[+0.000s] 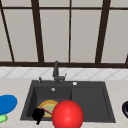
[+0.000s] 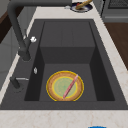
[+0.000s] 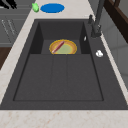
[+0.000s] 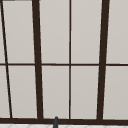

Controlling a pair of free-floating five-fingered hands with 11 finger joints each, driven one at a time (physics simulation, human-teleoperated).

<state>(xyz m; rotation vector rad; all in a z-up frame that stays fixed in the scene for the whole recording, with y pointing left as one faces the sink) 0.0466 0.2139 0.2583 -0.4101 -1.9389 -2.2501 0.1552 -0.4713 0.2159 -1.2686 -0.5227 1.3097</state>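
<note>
A black hand (image 1: 38, 115) is seen at the lower left of the front view, at the front rim of the dark sink (image 1: 105, 105). By its place at the picture's left it is taken as the left hand. It is set just beside the yellow plate (image 1: 48, 106), against the end of the pink stick (image 1: 46, 110) that lies across that plate. Whether its fingers are spread or curled cannot be told.

A large red ball (image 1: 67, 115) is seen at the bottom centre of the front view. The right part of the plate and the sink's front rim are covered by it.

In the left side view the plate (image 2: 53, 86) is found on the floor of the basin, in the lower middle of the frame, with the pink stick (image 2: 70, 86) laid slantwise over it. In the right side view the plate (image 3: 67, 48) is seen in the upper middle.

The tap (image 1: 56, 71) stands behind the basin, before the window (image 4: 55, 32). A blue dish (image 1: 7, 103) and a green thing (image 1: 2, 118) lie on the counter at the left edge. A dark bowl (image 1: 125, 108) is cut by the right edge.
</note>
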